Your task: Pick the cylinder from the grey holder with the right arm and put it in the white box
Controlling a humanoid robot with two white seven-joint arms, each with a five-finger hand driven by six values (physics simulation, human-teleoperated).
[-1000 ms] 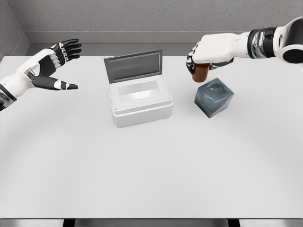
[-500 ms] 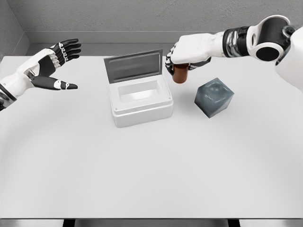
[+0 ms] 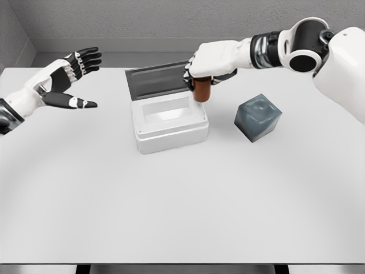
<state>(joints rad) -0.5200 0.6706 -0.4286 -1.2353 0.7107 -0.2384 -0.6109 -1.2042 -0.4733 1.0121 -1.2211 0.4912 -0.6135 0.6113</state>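
My right hand is shut on the brown cylinder, holding it upright in the air above the right rim of the white box. The box stands open, its grey lid tilted up at the back, and its hollow shows nothing inside. The grey holder, a dark cube, sits on the table to the right of the box with nothing in it. My left hand hovers open at the far left, well away from the box.
The white table stretches wide in front of the box and holder. A grey wall runs along the table's far edge. My right forearm reaches in from the upper right, passing above the holder.
My right hand has carried the cylinder leftward, from just above the holder to the box's right rim. The left hand has barely shifted.
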